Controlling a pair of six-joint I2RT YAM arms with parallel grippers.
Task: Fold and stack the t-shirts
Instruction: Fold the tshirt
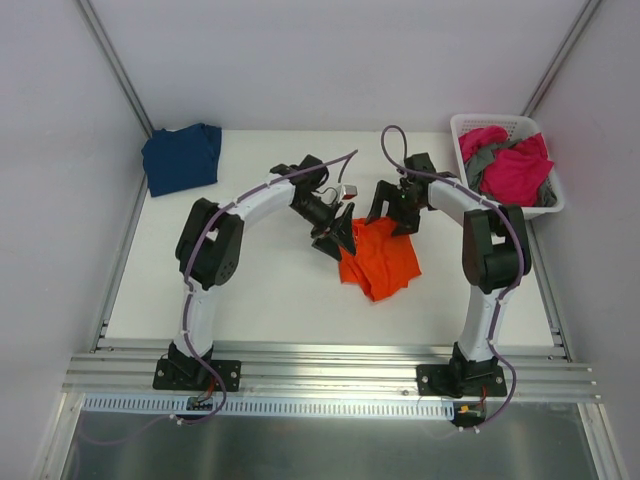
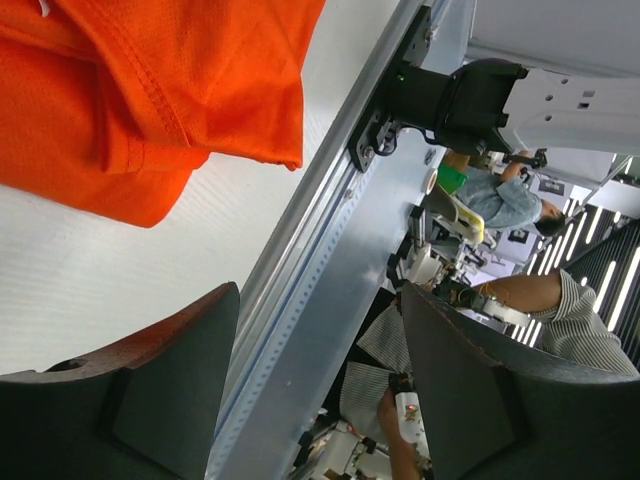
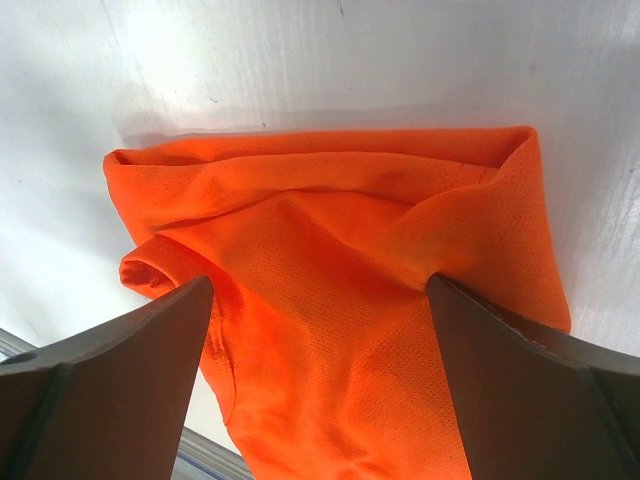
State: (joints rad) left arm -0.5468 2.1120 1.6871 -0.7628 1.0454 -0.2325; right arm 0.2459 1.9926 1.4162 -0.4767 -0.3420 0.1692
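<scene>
A crumpled bright orange t-shirt (image 1: 380, 257) lies in the middle of the white table. It also shows in the left wrist view (image 2: 150, 90) and the right wrist view (image 3: 340, 290). My left gripper (image 1: 336, 238) is open and empty at the shirt's left edge. My right gripper (image 1: 395, 215) is open just above the shirt's far edge, its fingers (image 3: 520, 380) spread over the cloth. A folded navy blue t-shirt (image 1: 182, 156) lies at the far left corner. Magenta pink (image 1: 515, 165) and grey (image 1: 478, 163) t-shirts lie heaped in the basket.
A white slotted plastic basket (image 1: 470, 125) stands at the far right corner. An aluminium rail (image 1: 330, 365) runs along the table's near edge, also in the left wrist view (image 2: 320, 260). White walls enclose the table on three sides.
</scene>
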